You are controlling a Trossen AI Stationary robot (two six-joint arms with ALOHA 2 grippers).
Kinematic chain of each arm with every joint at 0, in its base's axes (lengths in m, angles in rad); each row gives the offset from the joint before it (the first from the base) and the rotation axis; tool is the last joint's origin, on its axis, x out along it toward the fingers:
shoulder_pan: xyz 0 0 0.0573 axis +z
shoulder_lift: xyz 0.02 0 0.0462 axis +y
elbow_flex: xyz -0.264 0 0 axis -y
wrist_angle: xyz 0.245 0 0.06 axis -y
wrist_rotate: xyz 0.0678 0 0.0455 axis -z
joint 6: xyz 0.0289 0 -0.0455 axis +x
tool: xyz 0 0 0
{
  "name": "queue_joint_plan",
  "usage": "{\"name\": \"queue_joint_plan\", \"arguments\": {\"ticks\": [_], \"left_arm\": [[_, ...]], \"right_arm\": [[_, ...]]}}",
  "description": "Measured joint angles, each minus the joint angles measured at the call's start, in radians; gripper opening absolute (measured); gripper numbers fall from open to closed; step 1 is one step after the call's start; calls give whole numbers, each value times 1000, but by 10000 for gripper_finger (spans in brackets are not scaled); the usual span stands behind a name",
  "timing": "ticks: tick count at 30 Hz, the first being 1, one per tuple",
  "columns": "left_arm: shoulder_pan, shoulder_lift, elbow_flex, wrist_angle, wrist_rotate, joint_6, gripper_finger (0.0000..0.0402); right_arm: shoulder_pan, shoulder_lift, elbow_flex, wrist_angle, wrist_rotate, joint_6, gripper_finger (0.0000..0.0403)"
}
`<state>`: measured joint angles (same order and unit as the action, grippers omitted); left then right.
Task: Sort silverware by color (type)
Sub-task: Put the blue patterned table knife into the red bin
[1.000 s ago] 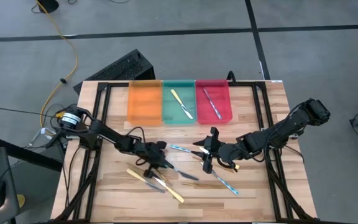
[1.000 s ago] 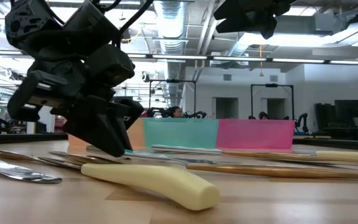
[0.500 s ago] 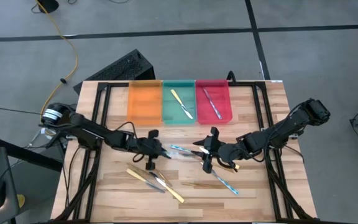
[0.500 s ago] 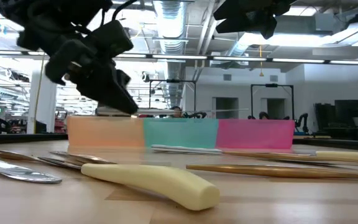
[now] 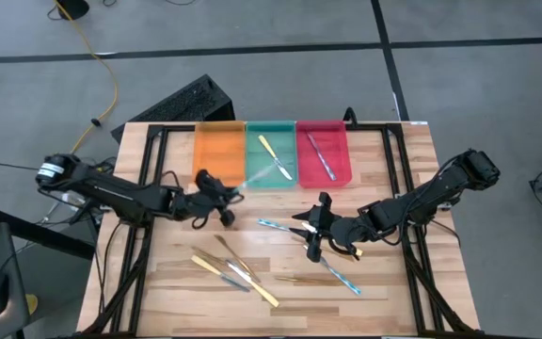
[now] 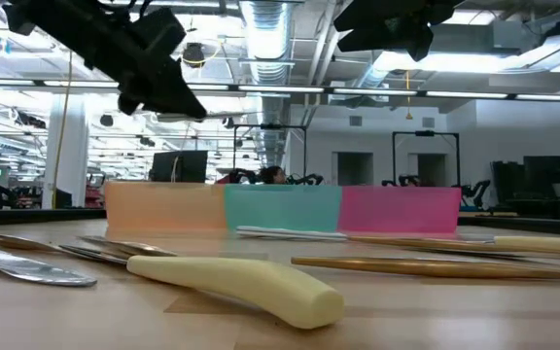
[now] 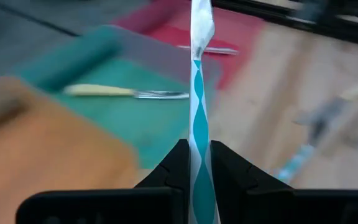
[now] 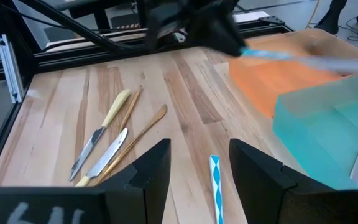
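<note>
Holding a silver utensil with a blue-white diamond-patterned handle (image 7: 199,118) clamped in left gripper (image 5: 222,195) fingers, now lifted off the wooden tabletop (image 5: 393,282) toward the green plastic tray (image 5: 269,177); right gripper (image 5: 310,229) unmoved, fingers apart.

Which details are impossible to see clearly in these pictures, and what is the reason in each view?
- Left wrist view: the trays are blurred; the bottom edge cuts off the handle end of the left gripper's blue-patterned utensil.
- Right wrist view: the left gripper and its utensil are smeared by motion.
- Low view: the orange tray wall hides its inside; the right gripper is cut off by the top edge.
- High view: the utensils near the front edge overlap, too small to count.
</note>
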<state>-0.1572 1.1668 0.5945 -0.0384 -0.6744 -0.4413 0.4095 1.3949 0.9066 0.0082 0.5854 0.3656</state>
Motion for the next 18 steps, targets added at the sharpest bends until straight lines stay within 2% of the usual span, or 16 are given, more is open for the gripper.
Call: {"name": "queue_joint_plan", "arguments": {"ticks": [4, 11, 18], "left_arm": [[68, -18, 0, -31, -83, -52, 25], [234, -18, 0, -124, -156, -185, 25], [343, -18, -35, -181, -137, -286, 25]], "right_arm": [[0, 0, 0, 0, 0, -5, 186], [-4, 0, 0, -1, 0, -7, 186], [-5, 0, 0, -1, 0, -11, 186]]}}
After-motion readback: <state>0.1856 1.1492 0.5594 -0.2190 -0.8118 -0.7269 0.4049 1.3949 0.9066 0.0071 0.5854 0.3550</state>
